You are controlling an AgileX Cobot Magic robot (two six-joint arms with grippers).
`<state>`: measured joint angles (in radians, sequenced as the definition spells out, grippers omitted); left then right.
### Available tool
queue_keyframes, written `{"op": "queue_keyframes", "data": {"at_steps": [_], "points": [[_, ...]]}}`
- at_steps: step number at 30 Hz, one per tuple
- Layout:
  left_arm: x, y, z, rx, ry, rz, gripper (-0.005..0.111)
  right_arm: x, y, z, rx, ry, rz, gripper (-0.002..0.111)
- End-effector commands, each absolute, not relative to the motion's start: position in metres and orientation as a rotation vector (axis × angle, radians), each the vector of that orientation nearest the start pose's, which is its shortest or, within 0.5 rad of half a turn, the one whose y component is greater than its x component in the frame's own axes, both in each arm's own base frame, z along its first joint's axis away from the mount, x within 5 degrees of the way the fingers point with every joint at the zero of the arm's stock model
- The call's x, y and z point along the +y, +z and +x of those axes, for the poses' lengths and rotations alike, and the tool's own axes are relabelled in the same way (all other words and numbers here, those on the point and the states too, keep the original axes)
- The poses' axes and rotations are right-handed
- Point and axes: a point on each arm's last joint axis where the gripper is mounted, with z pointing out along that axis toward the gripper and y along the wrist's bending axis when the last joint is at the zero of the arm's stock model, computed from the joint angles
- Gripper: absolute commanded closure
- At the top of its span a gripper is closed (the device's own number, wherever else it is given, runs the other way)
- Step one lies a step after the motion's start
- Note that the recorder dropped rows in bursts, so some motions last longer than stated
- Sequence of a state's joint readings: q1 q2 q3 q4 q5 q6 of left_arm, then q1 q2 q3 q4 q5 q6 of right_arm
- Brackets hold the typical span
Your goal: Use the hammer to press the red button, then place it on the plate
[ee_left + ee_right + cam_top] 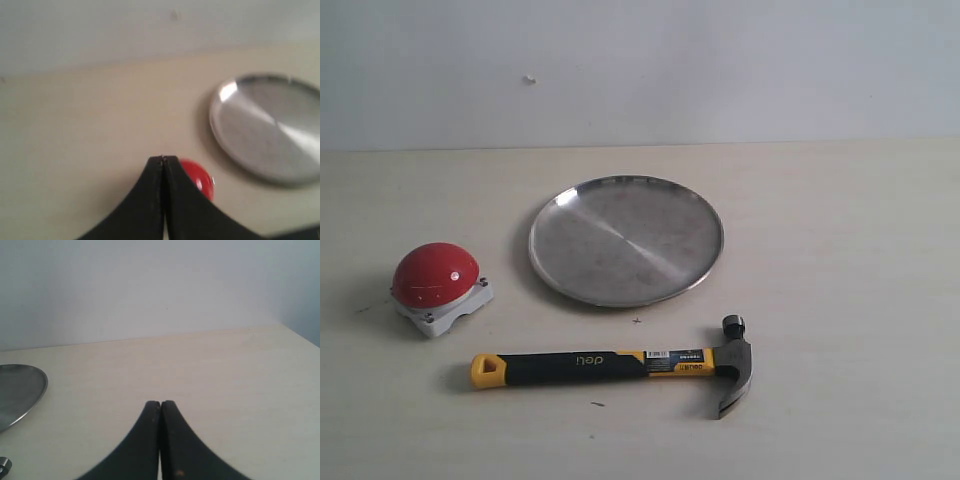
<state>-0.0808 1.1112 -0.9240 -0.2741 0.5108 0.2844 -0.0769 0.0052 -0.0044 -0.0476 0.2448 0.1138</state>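
Observation:
The hammer [620, 366] lies flat near the table's front, its dark head [734, 365] to the right and its yellow end to the left. The red button [435, 274] on its grey base sits at the left. The plate [626, 238] rests in the middle with nothing on it. Neither arm shows in the exterior view. My left gripper [163, 158] is shut and holds nothing, with the red button [199, 177] partly hidden behind it and the plate [270, 127] beyond. My right gripper [160, 403] is shut with nothing in it, well away from the plate; the hammer's head tip [4, 466] peeks in.
A pale wall [640, 70] runs behind the light wooden table [850, 230]. The table's right edge [300, 335] shows in the right wrist view.

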Motion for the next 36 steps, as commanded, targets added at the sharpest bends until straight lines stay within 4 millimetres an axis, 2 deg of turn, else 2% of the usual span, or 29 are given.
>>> {"op": "queue_keyframes", "data": {"at_steps": [1, 3, 6, 10, 14, 16, 18, 22, 24, 30, 36], "points": [[-0.043, 0.317, 0.258, 2.550, -0.227, 0.472, 0.107, -0.006, 0.192, 0.055, 1.715, -0.031, 0.130, 0.108], [-0.051, 0.308, 0.264, 2.626, -0.239, 0.592, 0.107, -0.006, 0.192, 0.055, 1.715, -0.031, 0.130, 0.108], [-0.076, 0.292, 0.266, 2.645, -0.258, 0.885, 0.107, -0.006, 0.192, 0.055, 1.715, -0.031, 0.130, 0.108], [-0.123, 0.277, 0.254, 2.544, -0.281, 1.343, 0.107, -0.006, 0.192, 0.055, 1.715, -0.031, 0.130, 0.108], [-0.162, 0.264, 0.241, 2.429, -0.264, 1.617, 0.105, -0.006, 0.192, 0.055, 1.715, -0.031, 0.130, 0.108], [-0.181, 0.257, 0.236, 2.381, -0.233, 1.732, 0.099, -0.006, 0.192, 0.055, 1.715, -0.031, 0.130, 0.108], [-0.199, 0.250, 0.232, 2.340, -0.207, 1.826, 0.090, -0.006, 0.192, 0.055, 1.715, -0.031, 0.130, 0.108], [-0.237, 0.239, 0.228, 2.234, -0.149, 1.967, 0.056, -0.006, 0.192, 0.055, 1.715, -0.031, 0.130, 0.108], [-0.253, 0.234, 0.228, 2.188, -0.117, 2.008, 0.046, -0.006, 0.192, 0.055, 1.715, -0.031, 0.130, 0.108], [-0.293, 0.221, 0.236, 2.116, -0.066, 2.115, 0.049, -0.006, 0.192, 0.055, 1.713, -0.031, 0.130, 0.108], [-0.307, 0.211, 0.246, 2.162, -0.060, 2.162, 0.049, -0.006, 0.192, 0.055, 1.712, -0.031, 0.130, 0.108]]}}
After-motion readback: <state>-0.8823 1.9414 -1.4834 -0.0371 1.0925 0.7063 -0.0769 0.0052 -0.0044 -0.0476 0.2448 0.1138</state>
